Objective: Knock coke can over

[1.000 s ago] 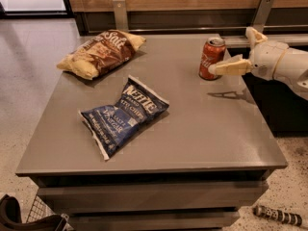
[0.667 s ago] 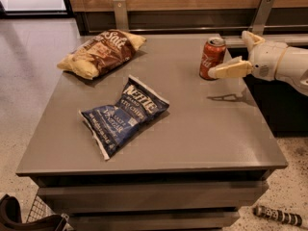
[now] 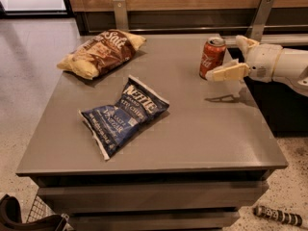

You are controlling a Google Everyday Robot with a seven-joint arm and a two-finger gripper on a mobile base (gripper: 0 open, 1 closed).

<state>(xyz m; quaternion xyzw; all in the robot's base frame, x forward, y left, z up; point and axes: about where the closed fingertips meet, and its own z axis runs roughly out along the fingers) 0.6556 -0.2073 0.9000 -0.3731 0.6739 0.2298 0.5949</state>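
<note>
The coke can (image 3: pixel 211 57) is a small red can with white script and a silver top. It stands upright near the far right of the grey table (image 3: pixel 192 129). My gripper (image 3: pixel 224 57) comes in from the right on a white arm and is open. Its near finger (image 3: pixel 227 72) is in front of the can's lower right side. The far finger (image 3: pixel 244 42) sits just behind and to the right of the can. The gripper holds nothing.
A blue Kettle chip bag (image 3: pixel 123 114) lies mid-table. A brown chip bag (image 3: pixel 101 52) lies at the far left. A wooden wall with metal brackets (image 3: pixel 262 13) runs behind the table. A dark cylindrical object (image 3: pixel 278 215) lies on the floor at lower right.
The gripper has shifted slightly toward the can. The can stays upright in the same spot. The chip bags have not moved.
</note>
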